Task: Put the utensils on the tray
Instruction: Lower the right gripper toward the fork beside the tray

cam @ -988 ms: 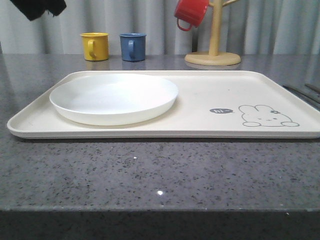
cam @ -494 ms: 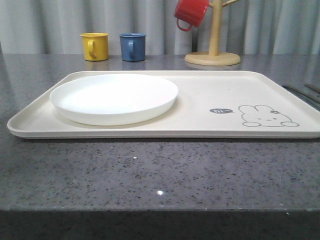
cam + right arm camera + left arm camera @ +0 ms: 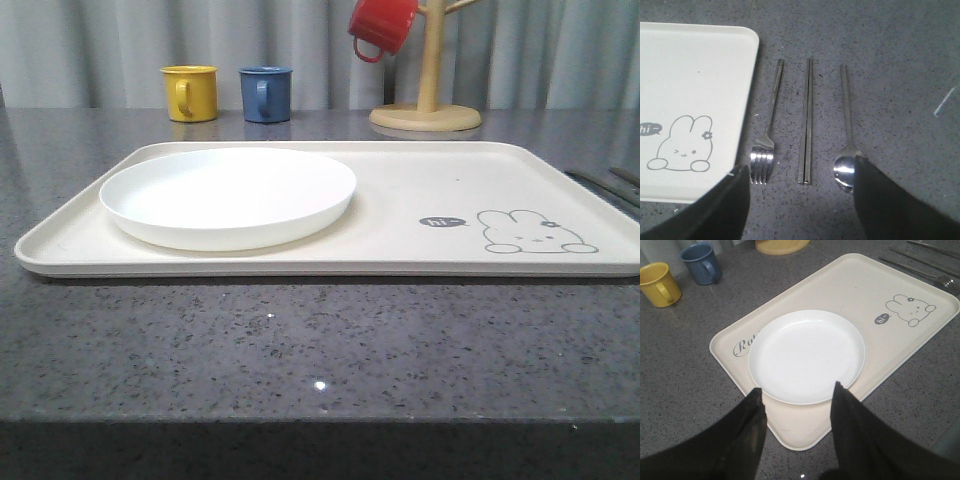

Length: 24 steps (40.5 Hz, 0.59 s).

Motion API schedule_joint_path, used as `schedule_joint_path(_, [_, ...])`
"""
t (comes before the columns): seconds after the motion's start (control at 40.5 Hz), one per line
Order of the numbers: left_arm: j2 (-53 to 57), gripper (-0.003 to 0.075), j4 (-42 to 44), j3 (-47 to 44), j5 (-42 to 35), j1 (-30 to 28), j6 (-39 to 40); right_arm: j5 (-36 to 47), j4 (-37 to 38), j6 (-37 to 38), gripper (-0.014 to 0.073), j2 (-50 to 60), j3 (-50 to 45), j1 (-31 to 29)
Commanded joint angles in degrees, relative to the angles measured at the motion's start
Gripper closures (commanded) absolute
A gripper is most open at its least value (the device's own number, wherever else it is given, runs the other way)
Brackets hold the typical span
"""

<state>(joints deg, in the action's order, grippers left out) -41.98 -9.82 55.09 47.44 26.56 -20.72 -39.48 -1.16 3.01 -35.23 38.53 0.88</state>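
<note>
The white plate (image 3: 228,196) (image 3: 806,355) lies on the left half of the cream tray (image 3: 420,190) (image 3: 850,285) (image 3: 695,70). Beside the tray's right edge, a fork (image 3: 768,131), a pair of chopsticks (image 3: 806,122) and a spoon (image 3: 847,135) lie side by side on the grey counter. My left gripper (image 3: 797,392) hovers open above the tray's near left corner, nothing between its fingers. My right gripper (image 3: 800,167) is open high over the utensils, fork tines and spoon bowl near its fingertips.
A yellow mug (image 3: 190,92) and a blue mug (image 3: 266,93) stand behind the tray. A wooden mug tree (image 3: 427,95) with a red mug (image 3: 382,25) hanging on it stands at the back right. Utensil tips (image 3: 610,185) show at the right edge.
A dark part of the left arm at the top left of the front view has gone out of frame. The plate and tray have not moved.
</note>
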Motion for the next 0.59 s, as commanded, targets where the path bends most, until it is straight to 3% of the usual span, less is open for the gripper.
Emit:
schedule_joint_path(0.0, [0.20,0.0418,-0.64,1.28,-4.41,0.43,0.30,3.58,0.77,-0.34,0.0117,-0.30,1.37,-0.28])
schedule_joint_path(0.568, [0.20,0.0428,-0.64,1.28,-4.41,0.43,0.30,3.58,0.77,-0.34,0.0117,-0.30,1.37,-0.28])
